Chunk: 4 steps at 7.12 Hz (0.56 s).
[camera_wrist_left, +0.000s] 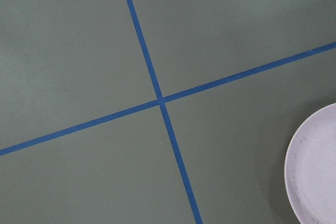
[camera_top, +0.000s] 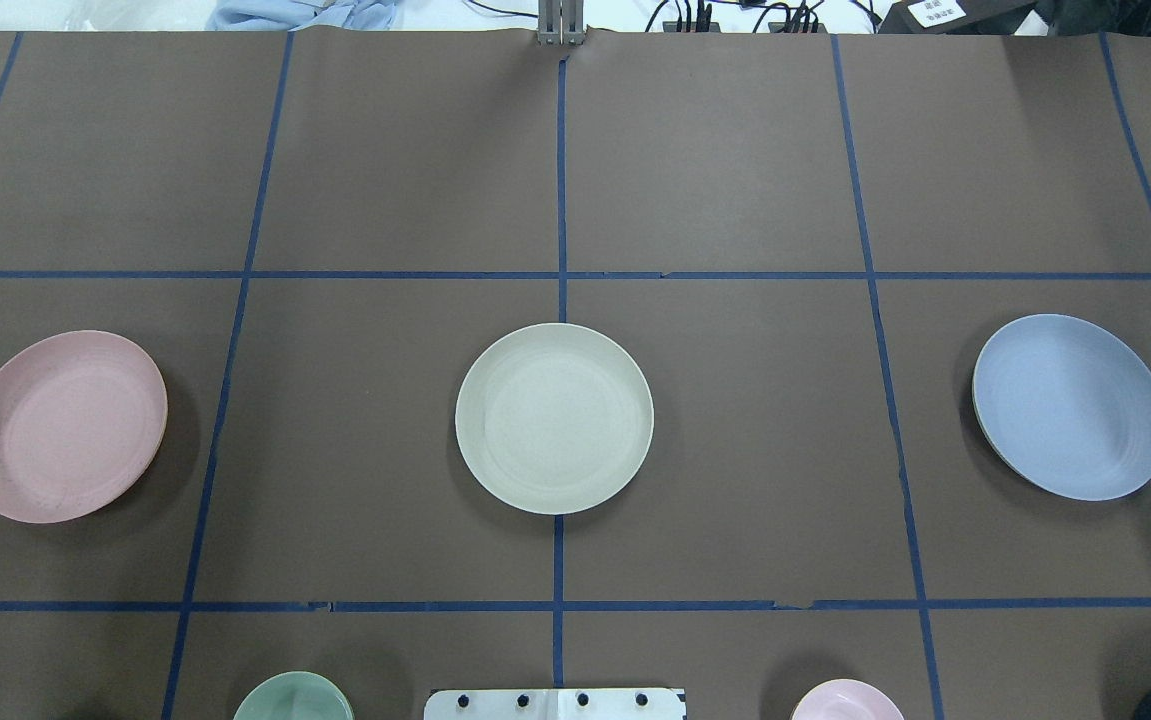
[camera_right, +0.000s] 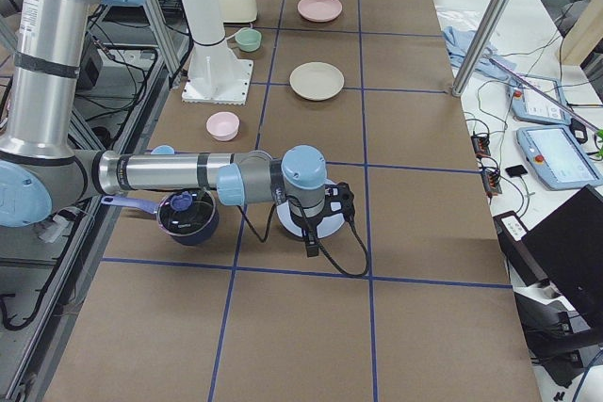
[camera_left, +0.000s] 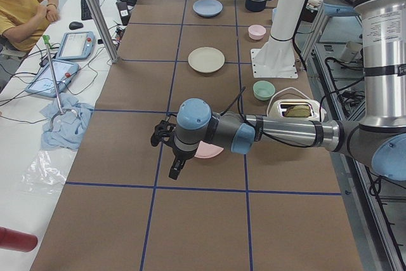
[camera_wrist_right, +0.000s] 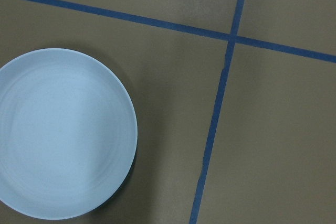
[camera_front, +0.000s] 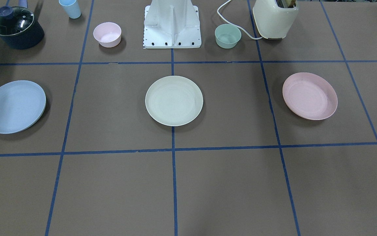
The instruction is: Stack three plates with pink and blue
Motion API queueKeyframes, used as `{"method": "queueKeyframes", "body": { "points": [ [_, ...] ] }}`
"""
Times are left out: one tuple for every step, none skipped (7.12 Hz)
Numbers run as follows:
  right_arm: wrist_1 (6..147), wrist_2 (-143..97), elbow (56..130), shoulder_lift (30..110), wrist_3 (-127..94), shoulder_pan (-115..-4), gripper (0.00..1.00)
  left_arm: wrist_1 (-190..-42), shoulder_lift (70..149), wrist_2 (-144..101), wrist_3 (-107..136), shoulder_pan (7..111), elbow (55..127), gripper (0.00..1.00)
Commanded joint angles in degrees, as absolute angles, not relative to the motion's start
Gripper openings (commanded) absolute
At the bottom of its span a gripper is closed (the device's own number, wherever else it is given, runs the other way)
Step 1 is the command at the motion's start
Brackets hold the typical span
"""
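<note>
Three plates are lying well apart in a row on the surface (camera_top: pixel 735 450): pink plate (camera_top: pixel 65 426) at the robot's left, cream plate (camera_top: pixel 554 418) central, blue plate (camera_top: pixel 1070 406) at its right. The left hand (camera_left: pixel 163 135) is hovering near the pink plate and the right hand (camera_right: pixel 337 204) near the blue plate; whether either is open or closed cannot be told.

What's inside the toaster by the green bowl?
A brownish slice, probably bread, sits in the slot of the toaster, with only its top showing. The rest is hidden down inside the cream casing, so I can't tell how toasted it is.
</note>
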<state>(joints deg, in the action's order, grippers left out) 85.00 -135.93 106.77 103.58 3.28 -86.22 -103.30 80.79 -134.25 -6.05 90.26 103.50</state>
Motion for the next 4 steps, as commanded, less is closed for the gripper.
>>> {"method": "queueKeyframes", "body": {
  "points": [
    [84.99,-135.97,106.87,103.62,3.25,-86.13,1.00,-103.71,80.95,-134.47,-5.89,90.26,103.80,1.00],
    [85.08,-136.14,106.96,103.62,3.16,-86.13,1.00,-103.80,80.77,-134.39,-5.80,90.26,103.80,1.00],
    [84.99,-137.71,106.96,103.71,3.08,-86.13,1.00,-103.80,80.60,-134.47,-6.06,90.35,105.02,1.00],
    [84.99,-138.07,106.44,103.45,3.25,-85.87,1.00,-103.80,80.51,-134.47,-5.89,90.35,105.38,1.00]
  ]
}}
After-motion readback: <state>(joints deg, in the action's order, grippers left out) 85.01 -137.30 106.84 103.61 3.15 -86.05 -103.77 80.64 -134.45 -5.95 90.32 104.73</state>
